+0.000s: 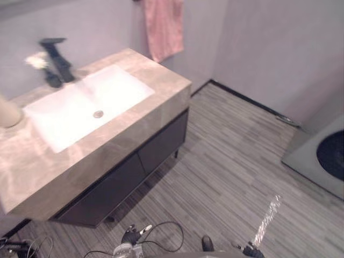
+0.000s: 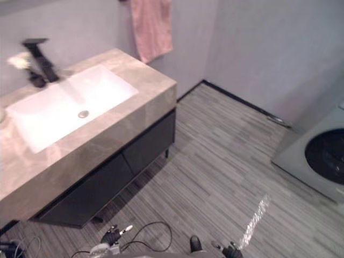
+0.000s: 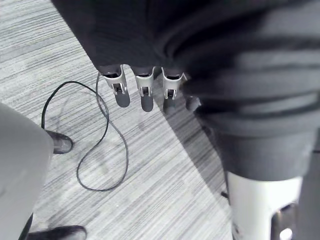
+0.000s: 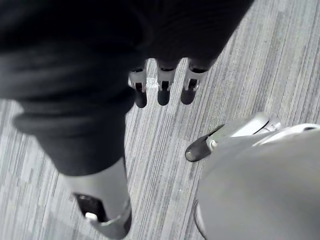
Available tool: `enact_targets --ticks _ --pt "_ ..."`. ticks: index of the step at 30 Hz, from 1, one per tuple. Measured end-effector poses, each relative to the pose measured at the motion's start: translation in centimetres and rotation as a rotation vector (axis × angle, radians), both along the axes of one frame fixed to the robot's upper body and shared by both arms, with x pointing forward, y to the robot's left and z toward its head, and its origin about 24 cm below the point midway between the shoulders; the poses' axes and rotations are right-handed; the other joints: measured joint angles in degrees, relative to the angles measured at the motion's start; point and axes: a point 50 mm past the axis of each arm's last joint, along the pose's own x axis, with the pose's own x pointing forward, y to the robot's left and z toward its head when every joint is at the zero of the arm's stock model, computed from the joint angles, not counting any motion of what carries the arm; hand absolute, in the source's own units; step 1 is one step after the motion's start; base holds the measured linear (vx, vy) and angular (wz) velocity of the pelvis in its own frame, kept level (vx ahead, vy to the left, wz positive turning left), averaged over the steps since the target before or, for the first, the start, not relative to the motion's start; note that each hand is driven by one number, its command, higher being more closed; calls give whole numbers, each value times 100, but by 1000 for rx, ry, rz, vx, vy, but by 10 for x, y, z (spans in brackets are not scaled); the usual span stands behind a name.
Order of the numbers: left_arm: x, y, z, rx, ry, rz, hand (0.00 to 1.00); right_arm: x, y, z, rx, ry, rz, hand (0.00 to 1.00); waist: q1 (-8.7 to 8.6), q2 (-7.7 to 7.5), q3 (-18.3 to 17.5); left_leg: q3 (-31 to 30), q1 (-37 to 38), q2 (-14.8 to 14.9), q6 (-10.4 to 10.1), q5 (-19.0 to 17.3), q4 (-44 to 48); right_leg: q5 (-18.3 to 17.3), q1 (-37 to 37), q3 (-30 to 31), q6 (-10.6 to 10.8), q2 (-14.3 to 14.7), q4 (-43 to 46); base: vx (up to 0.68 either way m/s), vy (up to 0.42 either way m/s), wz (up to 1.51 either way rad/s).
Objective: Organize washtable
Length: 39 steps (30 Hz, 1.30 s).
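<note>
Well short of the worktop [image 1: 161,81], left hand [image 3: 143,92] and right hand [image 4: 164,90] both hang over the floor [image 1: 226,161], fingers straight and loosely apart, empty; a black faucet [image 1: 56,59] stands behind the worktop's sink [image 1: 80,107].

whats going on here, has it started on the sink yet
Nothing is being handled yet. The robot stands back from the washtable, its left hand and right hand hanging open over the striped floor, holding nothing. A black faucet stands behind the white basin, and a pink towel hangs on the wall.
</note>
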Motion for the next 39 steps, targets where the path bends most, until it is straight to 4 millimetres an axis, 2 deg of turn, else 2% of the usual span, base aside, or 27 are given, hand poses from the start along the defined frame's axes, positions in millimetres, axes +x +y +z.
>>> enact_targets --ticks 1,2,3,4,5,6,7,8,9,10,12,13,15,19,23,26,27,28,30,31,32,33,34,35,37,38,39 --pt "0 -5 -1 -13 1 6 0 12 2 4 -2 -54 12 0 9 56 70 385 -67 73 -3 1 440 165 -197 -258 -239 162 340 86 27 -141" --pt "2 -3 0 -7 -3 0 0 19 6 6 0 -74 32 0 40 30 161 535 -299 83 -12 12 975 263 -243 -468 -381 158 482 4 46 -168" --pt "10 -1 3 5 -29 -12 0 33 14 9 9 -110 74 0 45 -121 326 593 -604 -24 228 -164 1320 549 -293 -901 -720 120 526 -103 21 -175" --pt "10 -4 3 -7 -36 13 0 45 17 12 8 -140 100 0 91 55 246 535 -378 -14 515 376 -298 466 -276 -1822 -857 66 608 -109 20 -172" --pt "11 -6 3 -12 -40 13 0 48 17 14 4 -155 103 0 22 115 322 825 -376 135 425 968 -577 -15 -312 -2483 -849 -39 1129 -83 10 -205" --pt "8 -1 2 1 -30 13 0 57 30 14 31 -172 130 0 96 -104 338 1454 -200 -73 444 972 -564 -801 -497 -3283 -722 -621 2003 -20 40 -179" --pt "7 -1 2 3 -25 2 0 61 34 16 34 -182 158 0 84 -125 334 1733 -80 -47 488 919 -593 -1062 -406 -3910 -757 -909 2423 -16 58 -172" --pt "7 -2 2 1 -22 1 0 61 34 15 32 -181 158 0 56 -69 361 1813 -24 -17 463 896 -609 -1121 -332 -4113 -730 -1016 2521 18 75 -114" --pt "5 -3 1 0 -17 -11 0 58 32 14 28 -163 163 0 36 3 396 1946 70 57 418 837 -606 -1164 -132 -4284 -606 -1111 2545 3 58 -70" --pt "4 -2 1 4 -12 -23 0 56 33 13 27 -153 167 0 35 -13 386 2003 106 79 398 820 -602 -1188 -3 -4265 -510 -1134 2441 -1 6 -67" --pt "0 9 1 31 6 -36 0 40 34 6 31 -95 174 0 44 -273 294 2102 103 -1 297 759 -548 -812 552 -4029 -114 -1111 1324 -16 -105 -35" --pt "-1 12 1 39 10 -36 0 36 34 4 33 -78 175 0 57 -371 245 2106 64 -24 265 753 -529 -846 670 -3969 36 -1042 955 -22 -176 -20" --pt "-3 11 1 38 18 -36 0 27 23 2 14 -34 165 0 42 -280 184 1902 -39 93 126 836 -563 -432 955 -3987 16 -700 46 -25 -198 -13" --pt "1 7 1 35 9 -58 0 13 14 -1 11 6 91 0 35 -225 183 1716 -138 222 -35 949 -600 -401 983 -4116 -79 -488 -30 -18 -157 11" --pt "1 9 1 38 8 -57 0 9 12 -2 11 11 63 0 38 -251 195 1699 -118 306 -61 945 -470 -396 1101 -4103 -140 -405 -103 -5 -102 4" --pt "-5 12 0 41 21 -34 0 7 15 -3 28 8 42 0 48 -170 275 1766 -334 760 -179 306 746 -485 1276 -3885 -273 -228 -81 -30 -66 -33" --pt "-6 16 1 44 14 -5 0 7 18 -3 36 7 41 0 65 -84 328 1760 -589 1136 -215 11 1781 -604 1360 -3661 -360 -76 -40 -65 -26 -78" --pt "-6 19 2 46 9 13 0 8 18 -3 35 3 44 0 81 21 362 1680 -940 1504 -197 -16 2804 -669 1367 -3414 -382 78 37 -54 -17 -93" --pt "-6 22 2 51 10 22 0 9 14 -2 24 -2 44 0 122 120 385 1448 -1193 1819 -36 115 3633 -681 1376 -3008 -416 299 86 -24 -27 -115" --pt "-7 25 2 57 13 26 0 7 14 -2 23 0 41 0 179 111 402 969 -1349 1749 -99 347 3973 -670 1367 -2621 -466 393 95 7 -11 -142" --pt "-8 28 3 65 14 29 0 7 14 -2 27 -2 31 0 187 22 435 364 -1422 1348 -326 224 3984 -673 1314 -2250 -514 377 119 34 17 -120" --pt "-7 26 2 60 12 28 0 7 12 -2 20 -1 32 0 183 34 433 72 -1424 1051 -461 52 3783 -672 1246 -2052 -530 348 145 77 158 -116" --pt "-6 22 2 47 9 30 0 10 6 0 4 -8 36 0 186 22 437 -449 -1415 502 -463 -164 3183 -650 1079 -1681 -567 281 233 87 254 -125" --pt "-7 20 1 42 12 32 0 15 3 2 -5 -18 43 0 197 118 486 -849 -1409 121 -443 -193 2480 -639 933 -1304 -585 287 290 64 234 -138" --pt "-17 19 -1 33 35 65 0 21 3 3 -11 -27 70 0 209 250 519 -1369 -1271 -181 -370 -27 1817 -688 758 -746 -498 357 378 60 246 -162" --pt "-32 18 -4 23 67 103 0 21 6 3 -10 -28 93 0 208 252 491 -1438 -1022 -404 -123 -174 1640 -692 730 -234 -486 409 396 98 285 -159" --pt "-37 19 -5 23 77 113 0 22 6 3 -11 -27 103 0 202 224 487 -1393 -991 -456 -22 -236 1592 -690 736 -33 -479 411 474 84 181 -128"
